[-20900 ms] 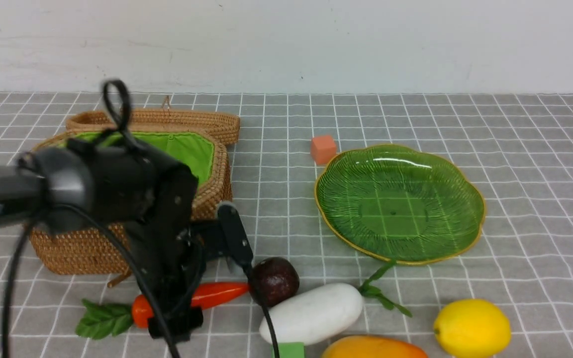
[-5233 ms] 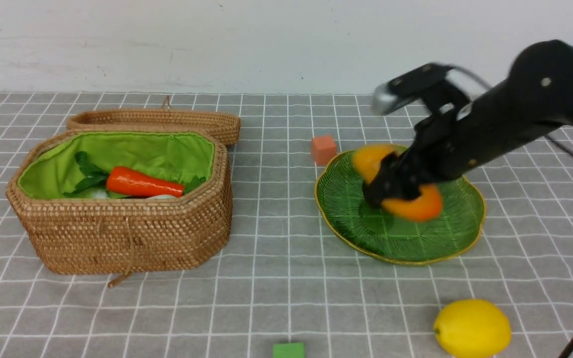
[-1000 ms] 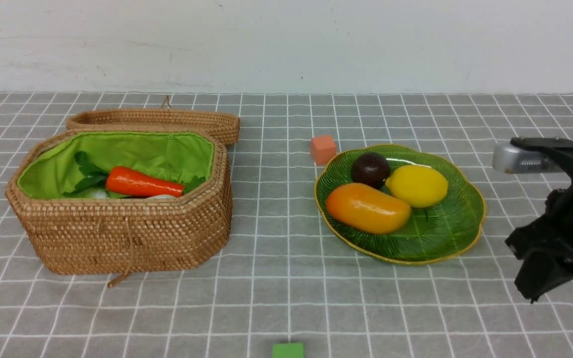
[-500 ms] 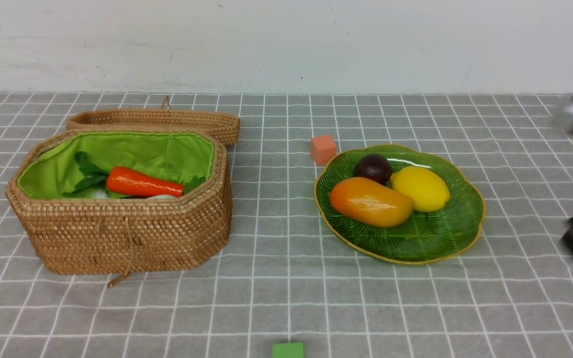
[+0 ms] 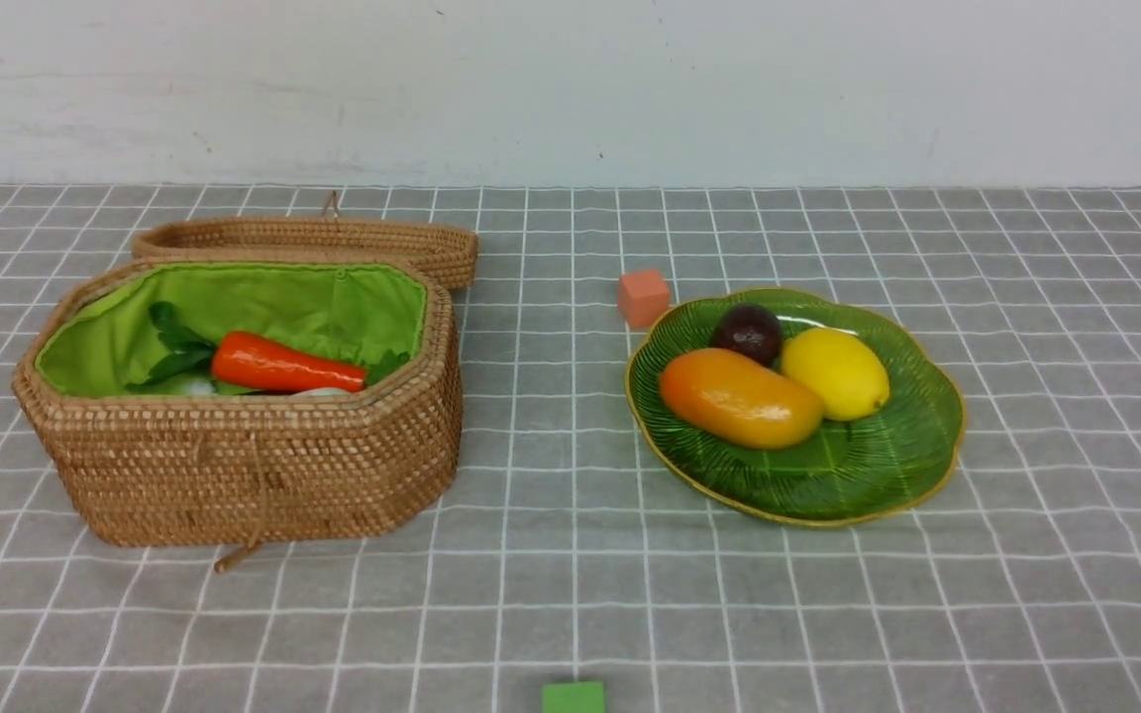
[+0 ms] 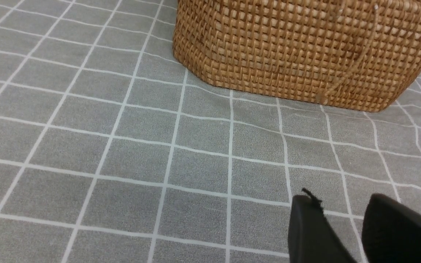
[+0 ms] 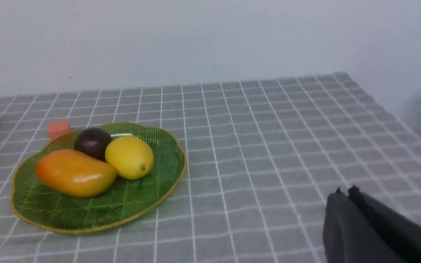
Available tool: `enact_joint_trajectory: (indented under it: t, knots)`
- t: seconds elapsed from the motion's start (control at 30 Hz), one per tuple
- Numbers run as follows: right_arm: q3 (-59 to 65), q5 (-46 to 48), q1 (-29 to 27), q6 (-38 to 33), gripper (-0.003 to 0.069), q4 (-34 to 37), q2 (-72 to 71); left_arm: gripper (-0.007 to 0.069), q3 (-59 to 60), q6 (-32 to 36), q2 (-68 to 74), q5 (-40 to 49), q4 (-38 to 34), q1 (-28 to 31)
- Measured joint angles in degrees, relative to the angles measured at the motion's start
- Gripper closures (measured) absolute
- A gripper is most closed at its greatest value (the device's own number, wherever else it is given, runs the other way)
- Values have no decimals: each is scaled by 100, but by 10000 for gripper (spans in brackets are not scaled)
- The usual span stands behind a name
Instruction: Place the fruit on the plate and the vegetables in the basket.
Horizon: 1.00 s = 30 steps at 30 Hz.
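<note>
The green plate (image 5: 868,465) holds all three fruit: the mango (image 5: 739,398), the lemon (image 5: 836,373) and the maroon ball (image 5: 749,333). The right wrist view shows the same plate (image 7: 86,212) with them. The open basket (image 5: 254,465) holds the carrot (image 5: 283,368); of the radish (image 5: 318,392) only white slivers show beside it. Neither arm appears in the front view. My left gripper (image 6: 342,199) hovers over bare cloth in front of the basket wall (image 6: 298,47), open and empty. My right gripper (image 7: 345,191) is shut on nothing, well off to the plate's side.
The wicker lid (image 5: 313,238) leans behind the basket. A small orange cube (image 5: 643,297) lies just beyond the plate's far-left rim. A green cube (image 5: 573,697) sits at the near edge. The cloth-covered table ends near a wall on the right (image 7: 397,73).
The right arm has pulled away to the right and left the front view. The three fruit have settled slightly on the plate.
</note>
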Motion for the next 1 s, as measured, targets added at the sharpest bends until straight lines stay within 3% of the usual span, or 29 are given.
enact_joint_trajectory:
  t: [0.23, 1.0]
  knots:
    - [1850, -726, -14, 92, 655, 127, -140, 397, 5, 0, 0, 1, 7, 0]
    - [1906, -952, -50, 92, 634, 218, -140, 387, 11, 0, 0, 6, 18, 0]
